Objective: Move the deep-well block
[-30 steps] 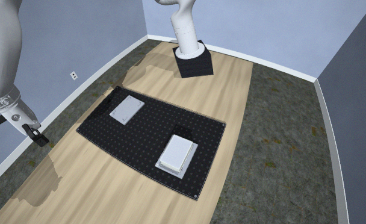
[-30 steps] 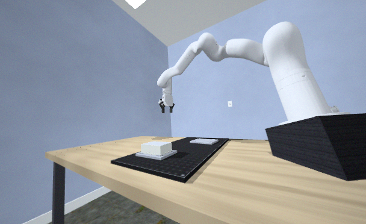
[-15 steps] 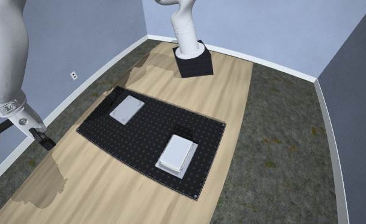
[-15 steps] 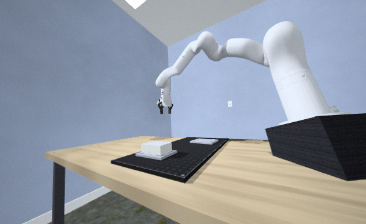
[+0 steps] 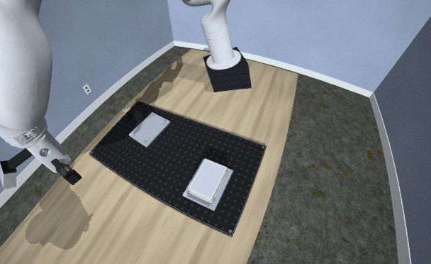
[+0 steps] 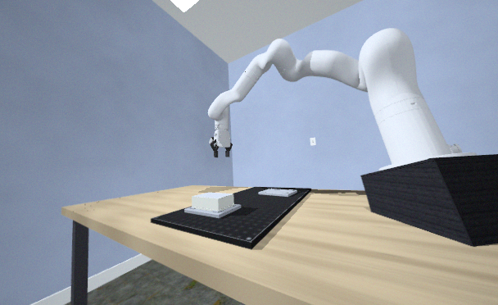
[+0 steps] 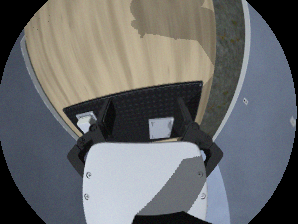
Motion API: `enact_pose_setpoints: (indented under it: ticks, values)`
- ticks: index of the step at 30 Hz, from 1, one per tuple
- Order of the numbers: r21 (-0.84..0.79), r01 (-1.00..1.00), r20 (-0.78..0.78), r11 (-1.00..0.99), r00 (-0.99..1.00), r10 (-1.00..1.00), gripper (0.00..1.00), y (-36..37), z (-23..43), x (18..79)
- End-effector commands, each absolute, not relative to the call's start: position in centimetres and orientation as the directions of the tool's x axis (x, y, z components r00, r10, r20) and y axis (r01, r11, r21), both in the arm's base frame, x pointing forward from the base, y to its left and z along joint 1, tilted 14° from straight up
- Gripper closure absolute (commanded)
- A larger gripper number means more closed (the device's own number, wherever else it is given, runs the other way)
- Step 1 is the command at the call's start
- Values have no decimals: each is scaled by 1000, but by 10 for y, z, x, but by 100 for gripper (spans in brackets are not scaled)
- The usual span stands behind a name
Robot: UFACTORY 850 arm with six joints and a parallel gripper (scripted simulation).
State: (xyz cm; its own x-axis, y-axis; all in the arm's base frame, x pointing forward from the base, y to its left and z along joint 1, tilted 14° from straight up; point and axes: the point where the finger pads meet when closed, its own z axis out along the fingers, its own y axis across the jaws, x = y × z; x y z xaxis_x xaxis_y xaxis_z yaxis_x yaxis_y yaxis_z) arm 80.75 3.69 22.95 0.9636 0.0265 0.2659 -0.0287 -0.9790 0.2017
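The white deep-well block (image 5: 208, 179) stands upright on nest N1 at the right end of the black mat; it also shows in the exterior view (image 6: 213, 202). Nest N2 (image 5: 149, 129) is a flat grey plate with corner locators and is empty; it lies at the mat's far end in the exterior view (image 6: 278, 192). My gripper (image 6: 221, 153) is open and empty, high above the table. It hangs off the mat on the side away from the arm's base, far from both nests (image 5: 42, 174). The wrist view shows its spread fingers with nothing between them.
The black perforated mat (image 5: 180, 160) lies on a wooden table. The arm's black base block (image 5: 227, 72) stands at the table's far end. The wrist view shows the mat (image 7: 143, 112) far below with two small pale patches on it.
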Motion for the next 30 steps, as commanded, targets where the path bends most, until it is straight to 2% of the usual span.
enact_pose_setpoints:
  ticks: [1, 30]
  values:
    - [201, -26, 266, -979, 963, 29, 0, 58, 218, 799]
    - [197, 24, 228, -980, 971, 70, 0, 134, 167, 756]
